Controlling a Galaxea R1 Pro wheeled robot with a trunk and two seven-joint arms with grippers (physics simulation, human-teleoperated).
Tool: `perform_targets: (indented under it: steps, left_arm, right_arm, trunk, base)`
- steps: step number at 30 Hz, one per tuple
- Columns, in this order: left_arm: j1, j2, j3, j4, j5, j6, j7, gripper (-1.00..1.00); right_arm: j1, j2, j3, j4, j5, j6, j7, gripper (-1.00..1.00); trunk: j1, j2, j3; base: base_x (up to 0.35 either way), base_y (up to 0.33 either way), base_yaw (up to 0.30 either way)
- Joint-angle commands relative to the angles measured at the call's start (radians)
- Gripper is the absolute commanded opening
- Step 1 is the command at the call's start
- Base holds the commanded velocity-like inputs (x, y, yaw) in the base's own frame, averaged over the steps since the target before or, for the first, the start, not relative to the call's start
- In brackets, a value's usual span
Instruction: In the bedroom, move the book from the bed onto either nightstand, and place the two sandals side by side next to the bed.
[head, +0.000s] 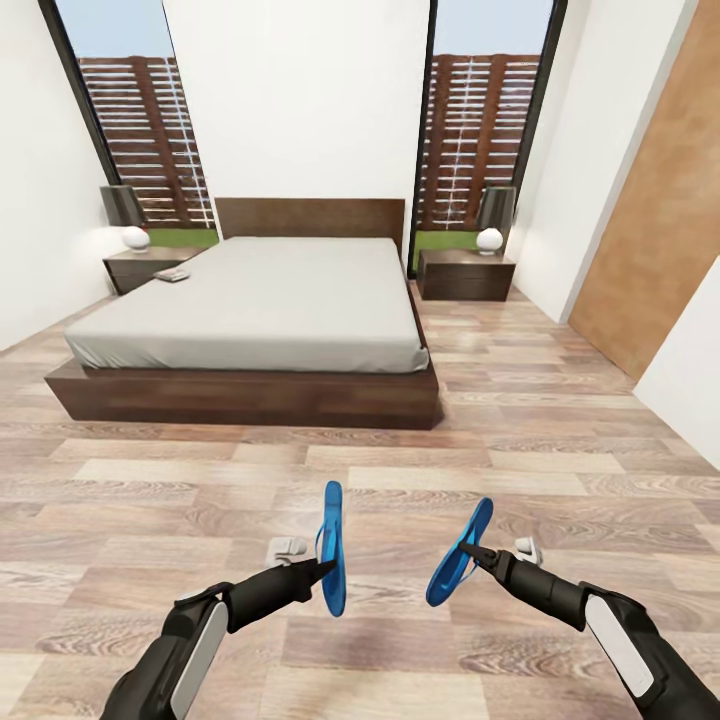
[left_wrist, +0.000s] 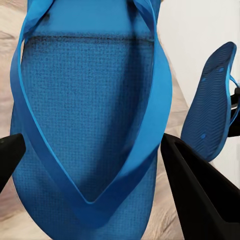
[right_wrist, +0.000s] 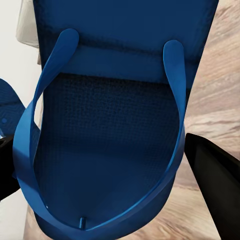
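Observation:
I hold one bright blue sandal in each gripper, on edge above the wood floor in front of the bed's foot. My left gripper (head: 322, 571) is shut on the left sandal (head: 331, 548) (left_wrist: 95, 110). My right gripper (head: 480, 553) is shut on the right sandal (head: 459, 553) (right_wrist: 115, 125). The bed (head: 250, 390) with its pale-grey mattress stands ahead. A small book (head: 172, 274) lies near the mattress's far left corner. A dark nightstand (head: 140, 268) flanks the bed on the left and another nightstand (head: 466, 275) on the right.
Each nightstand carries a lamp (head: 127, 215) (head: 493, 218). Tall windows (head: 145, 120) stand behind them. A brown door (head: 660, 230) is in the right wall. Open wood floor (head: 540, 400) runs along the bed's right side and in front of it.

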Motion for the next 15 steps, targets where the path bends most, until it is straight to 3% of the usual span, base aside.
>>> perform_targets:
  steps: [1,13,15]
  left_arm:
    - [0.000,-0.003,0.000,0.000,0.005,0.007,0.000,-1.00]
    - [0.000,-0.011,-0.001,0.004,0.005,0.007,0.001,-1.00]
    - [0.000,-0.011,0.000,0.008,0.005,0.007,0.000,-1.00]
  right_arm:
    - [0.000,0.000,-0.001,0.000,-0.003,0.006,0.001,-1.00]
    - [0.000,-0.001,-0.001,0.005,0.000,0.004,-0.009,-1.00]
    - [0.000,-0.001,-0.001,0.028,0.035,-0.001,-0.012,-1.00]
  trunk:
    - [-0.004,0.007,0.002]
    - [-0.050,0.091,0.040]
    - [-0.058,0.105,0.046]
  base:
    - [0.000,0.000,0.000]
    - [0.000,0.000,0.000]
    - [0.000,0.000,0.000]
